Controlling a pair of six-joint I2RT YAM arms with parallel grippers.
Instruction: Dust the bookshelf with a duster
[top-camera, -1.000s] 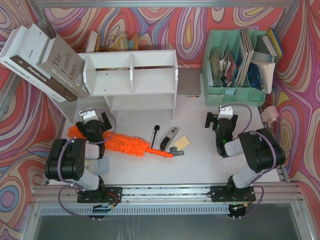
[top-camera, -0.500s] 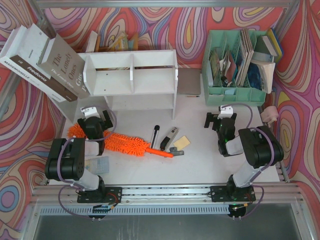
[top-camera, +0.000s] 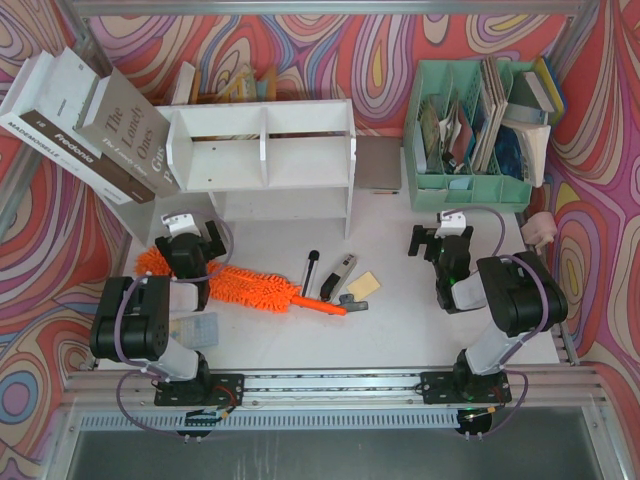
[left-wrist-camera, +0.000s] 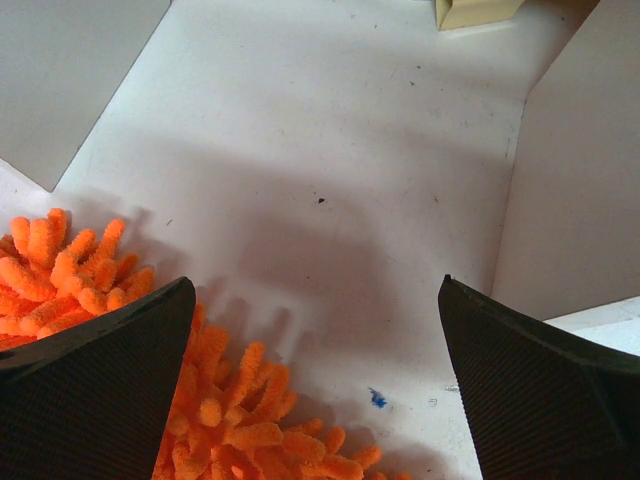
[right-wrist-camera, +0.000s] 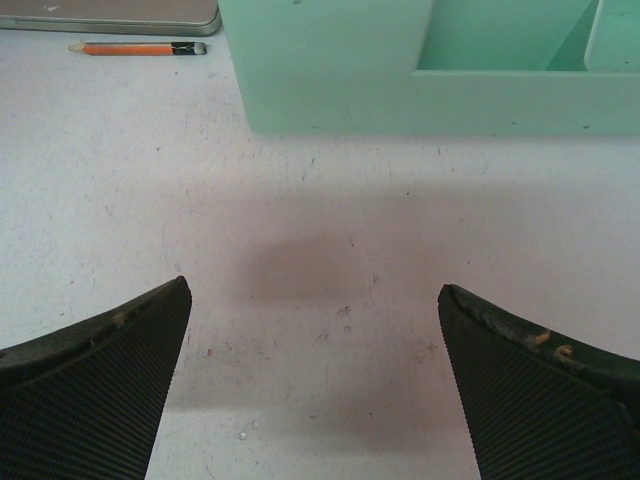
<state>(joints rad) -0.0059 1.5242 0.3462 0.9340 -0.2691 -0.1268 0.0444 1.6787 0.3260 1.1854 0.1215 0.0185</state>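
The white two-tier bookshelf (top-camera: 265, 160) stands at the back of the table, and its side wall (left-wrist-camera: 580, 180) shows on the right of the left wrist view. The fluffy orange duster (top-camera: 250, 287) lies flat in front of it, its plastic handle (top-camera: 322, 306) pointing right. My left gripper (top-camera: 187, 232) hovers open over the duster's left end. Orange strands (left-wrist-camera: 230, 420) lie under and beside its left finger, nothing gripped, around the gripper (left-wrist-camera: 317, 285). My right gripper (top-camera: 440, 232) is open above bare table, seen empty in its wrist view (right-wrist-camera: 315, 285).
Large books (top-camera: 90, 125) lean at the back left. A mint-green organizer (top-camera: 480, 130) (right-wrist-camera: 420, 90) stands back right, a grey flat slab (top-camera: 378, 165) and a pencil (right-wrist-camera: 140, 47) beside it. A black pen (top-camera: 311, 268), a grey tool (top-camera: 338, 277) and a yellow pad (top-camera: 363, 284) lie mid-table.
Both wrists shifted slightly a second ago and have held still since. The duster has not moved, and both grippers stay open.
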